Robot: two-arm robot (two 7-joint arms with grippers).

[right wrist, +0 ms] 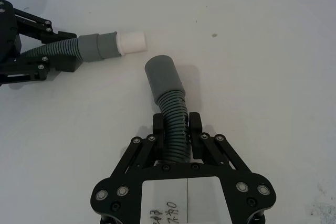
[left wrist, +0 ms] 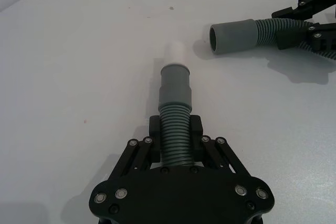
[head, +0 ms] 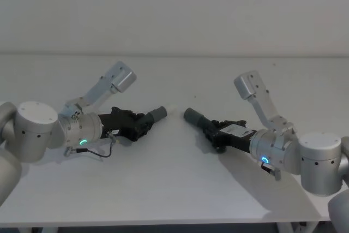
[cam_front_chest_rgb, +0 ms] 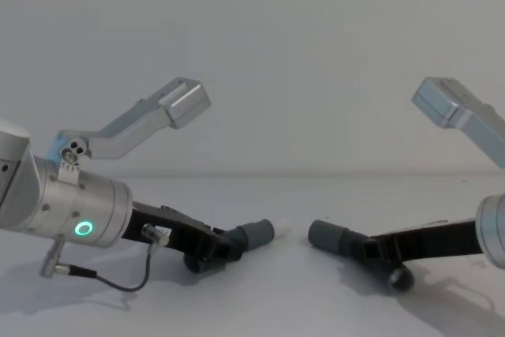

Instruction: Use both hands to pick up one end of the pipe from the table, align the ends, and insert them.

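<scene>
Evidently each hand is closed on ribbed hose just behind a cuff: the left hand [left wrist: 176, 127] grips the left hose piece [left wrist: 176, 145], the right hand [right wrist: 177, 125] grips the right hose piece [right wrist: 174, 116]. Both pieces sit low over the tabletop [head: 174, 178], near its middle; whether they touch it I cannot tell. The hose looks light and bendy, the ribs should resist slipping, and the smooth cuffs are probably stiffer, so holding close to them limits droop.

The left piece runs straight out from its hand, with the white spigot [left wrist: 175, 53] leading towards the right. The right piece curves, and its socket cuff [right wrist: 163, 74] opens leftward. A gap separates the ends, and their axes meet at an angle.
</scene>
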